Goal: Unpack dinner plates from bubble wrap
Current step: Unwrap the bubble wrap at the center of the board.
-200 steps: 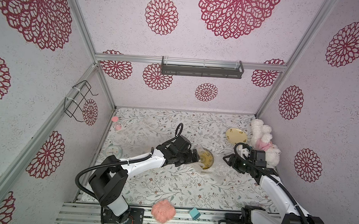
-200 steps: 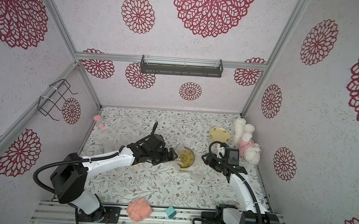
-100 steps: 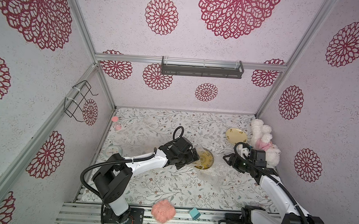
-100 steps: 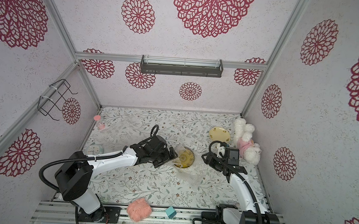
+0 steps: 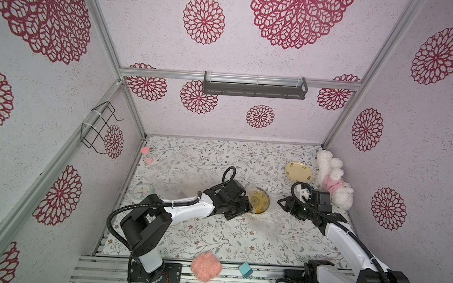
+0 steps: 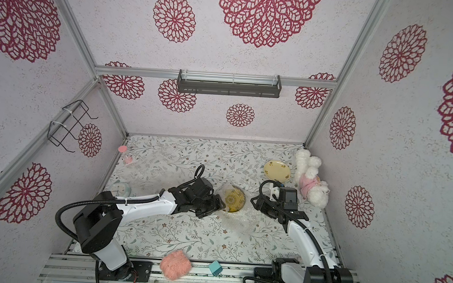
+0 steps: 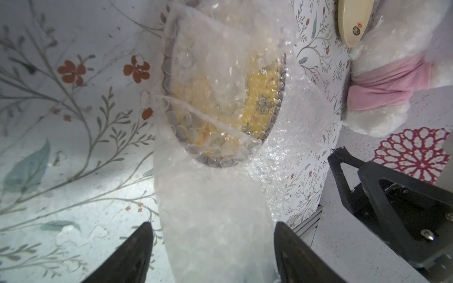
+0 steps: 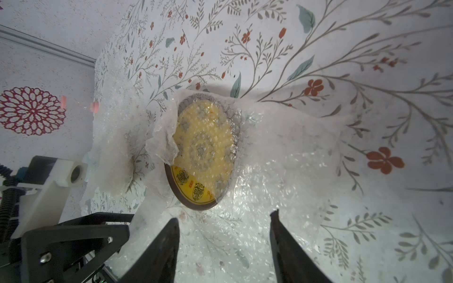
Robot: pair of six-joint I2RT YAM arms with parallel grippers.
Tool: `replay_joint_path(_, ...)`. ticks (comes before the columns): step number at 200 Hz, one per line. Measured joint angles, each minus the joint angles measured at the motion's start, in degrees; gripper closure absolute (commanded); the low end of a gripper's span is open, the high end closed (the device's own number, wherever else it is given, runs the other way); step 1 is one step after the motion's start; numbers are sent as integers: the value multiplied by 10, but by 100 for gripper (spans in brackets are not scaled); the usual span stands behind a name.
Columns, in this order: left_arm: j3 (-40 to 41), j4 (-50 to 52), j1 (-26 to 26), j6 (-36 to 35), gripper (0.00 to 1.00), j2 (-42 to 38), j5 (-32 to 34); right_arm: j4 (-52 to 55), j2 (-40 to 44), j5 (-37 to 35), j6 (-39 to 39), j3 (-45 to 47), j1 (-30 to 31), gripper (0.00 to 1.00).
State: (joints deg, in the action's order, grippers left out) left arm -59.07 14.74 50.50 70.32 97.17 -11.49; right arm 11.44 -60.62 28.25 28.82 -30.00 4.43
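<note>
Two plates show on the bench (image 5: 208,238). We find the yellow plate (image 5: 260,202) lying between the left jaws and the right jaws, just ahead of the left pair and a little apart from the right pair. Bubble wrap (image 7: 213,208) covers most of it. In the right wrist view the part of the dark-rimmed edge nearest the right jaws lies bare, and the rest shows yellow through the film. A loose flap of the wrap runs from the plate back between the left jaws.

We read the left jaws as released: their two tips stand apart, one on each side of that flap and close against its edges. We cannot tell whether they touch the film. The right jaws are released too, parted above the wrap that spreads flat on the bench, and they grasp nothing.

The cream plate (image 5: 298,171) lies unwrapped beyond the right jaws, toward the back wall, just beside a white plush toy (image 5: 331,178) dressed in pink cloth. Another sheet of wrap (image 5: 178,166) lies flat well beyond the left jaws, near a pink hourglass (image 5: 146,156). A small round clock (image 5: 142,191) sits well behind the left jaws, beside the left arm (image 5: 189,208).
</note>
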Motion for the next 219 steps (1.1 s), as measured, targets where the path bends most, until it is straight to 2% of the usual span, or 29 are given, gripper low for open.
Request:
replay_joint_path(12, 1, 2, 4, -6, 31, 0, -2, -2, 0, 0, 3, 2, 4, 40)
replay_joint_path(42, 16, 7, 8, -24, 68, 1, -4, -10, 0, -5, 12, 5, 10, 40)
replay_joint_path(64, 26, 12, 8, -38, 82, 7, 0, -12, 0, -10, 17, 6, 15, 40)
replay_joint_path(86, 25, 22, 8, -66, 92, 10, 5, -13, 0, -17, 22, 6, 23, 40)
replay_joint_path(128, 15, 50, -13, -135, 100, 10, 15, -13, 0, -41, 23, 6, 45, 39)
replay_joint_path(177, -37, 108, -75, -264, 100, 10, 15, -8, -1, -64, 24, -3, 58, 39)
replay_joint_path(219, -86, 143, -101, -366, 100, 27, 8, 5, -6, -103, 12, -34, 95, 38)
